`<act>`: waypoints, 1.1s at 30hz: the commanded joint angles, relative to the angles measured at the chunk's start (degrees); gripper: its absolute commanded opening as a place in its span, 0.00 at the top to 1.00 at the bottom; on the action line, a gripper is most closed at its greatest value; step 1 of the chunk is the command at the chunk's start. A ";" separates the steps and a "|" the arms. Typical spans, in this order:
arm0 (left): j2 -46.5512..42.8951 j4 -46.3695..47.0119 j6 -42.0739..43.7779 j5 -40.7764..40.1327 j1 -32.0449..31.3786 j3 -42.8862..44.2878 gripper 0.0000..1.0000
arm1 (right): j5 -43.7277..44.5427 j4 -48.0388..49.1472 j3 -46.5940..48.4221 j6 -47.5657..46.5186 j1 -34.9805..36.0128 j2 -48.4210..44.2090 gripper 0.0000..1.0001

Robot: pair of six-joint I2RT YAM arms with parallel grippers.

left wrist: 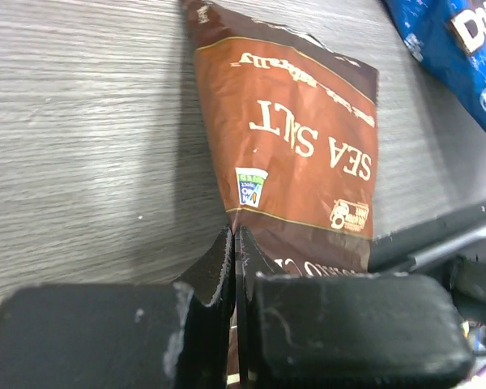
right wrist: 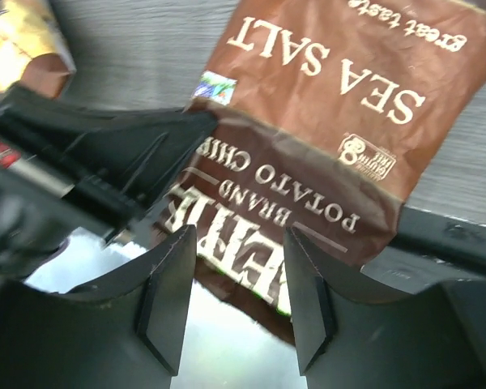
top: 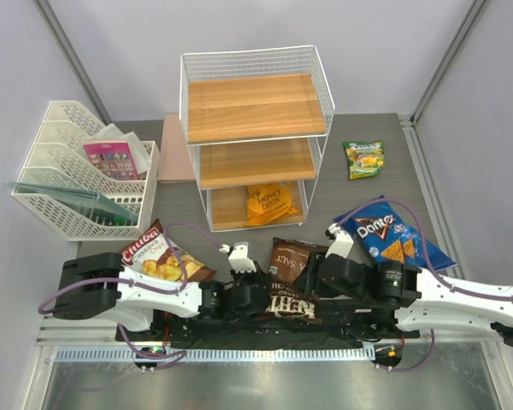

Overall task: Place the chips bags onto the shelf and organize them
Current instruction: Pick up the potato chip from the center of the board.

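The dark brown Sea Salt chips bag [top: 291,269] [left wrist: 300,154] [right wrist: 332,121] lies at the near table edge between both arms. My left gripper [top: 269,297] [left wrist: 236,243] is shut, pinching that bag's left edge. My right gripper [top: 315,286] [right wrist: 239,235] stands open just over the bag's lower end, its fingers not touching it. The shelf [top: 256,137] stands at the back centre, with the orange Honey Dijon bag [top: 269,203] on its bottom board. The blue Doritos bag [top: 392,235] lies right, the green-yellow bag [top: 364,159] back right, and the brown-white bag [top: 158,256] left.
A white mesh file tray [top: 81,171] holding a pink card packet [top: 115,158] stands at the back left. A pinkish board [top: 175,149] lies behind the shelf's left side. The metal front rail [top: 239,376] runs below the arm bases.
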 commanded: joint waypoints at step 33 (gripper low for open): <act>11.26 -62.74 -47.43 -21.48 -12.93 20.99 1.00 | -2.88 -4.19 5.67 1.45 0.80 -1.73 0.42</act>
